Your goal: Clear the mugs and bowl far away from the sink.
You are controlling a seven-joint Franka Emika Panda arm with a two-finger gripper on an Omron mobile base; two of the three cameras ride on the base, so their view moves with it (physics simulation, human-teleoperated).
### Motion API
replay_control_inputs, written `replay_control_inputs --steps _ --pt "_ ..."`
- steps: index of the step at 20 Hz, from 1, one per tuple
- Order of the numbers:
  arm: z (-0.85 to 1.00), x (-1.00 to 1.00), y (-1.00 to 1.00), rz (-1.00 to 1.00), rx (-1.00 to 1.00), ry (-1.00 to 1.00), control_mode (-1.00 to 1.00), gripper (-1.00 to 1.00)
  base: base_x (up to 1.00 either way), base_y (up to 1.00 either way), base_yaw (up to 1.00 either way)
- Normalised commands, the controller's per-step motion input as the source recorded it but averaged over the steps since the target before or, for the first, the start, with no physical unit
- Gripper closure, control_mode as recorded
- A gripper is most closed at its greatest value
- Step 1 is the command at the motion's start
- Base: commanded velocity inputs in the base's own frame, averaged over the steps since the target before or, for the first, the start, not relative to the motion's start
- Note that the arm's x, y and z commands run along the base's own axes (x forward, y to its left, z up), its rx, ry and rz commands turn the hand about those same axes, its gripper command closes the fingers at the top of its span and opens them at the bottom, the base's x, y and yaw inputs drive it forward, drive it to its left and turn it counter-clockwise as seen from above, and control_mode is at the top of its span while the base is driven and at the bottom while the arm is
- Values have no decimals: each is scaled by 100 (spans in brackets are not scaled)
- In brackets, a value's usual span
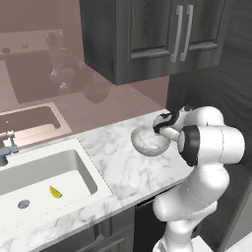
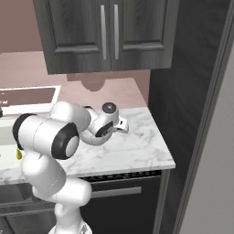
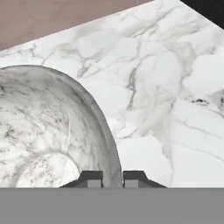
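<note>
Claw (image 3: 112, 178) pinches bowl (image 3: 48, 131) rim over marble counter (image 3: 175, 96).

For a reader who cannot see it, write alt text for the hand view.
The gripper is shut on the rim of a deep, glossy, speckled grey-white bowl, one fingertip inside and one outside. Behind lies a white marble counter with grey veins.

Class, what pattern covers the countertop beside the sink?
White marble with grey veining on the stone countertop, clearest in the hand view.
</note>
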Motion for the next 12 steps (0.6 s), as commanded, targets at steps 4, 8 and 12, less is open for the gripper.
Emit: replay_control_inputs --steps 4,8,12 --pt "18 -66 20 -36 0 -15 -100 100 0 0 0" --pt "30 -51 5 -48 0 -16 -100 100 0 0 0" --pt "21 -47 0 -53 0 -16 -100 100 0 0 0"
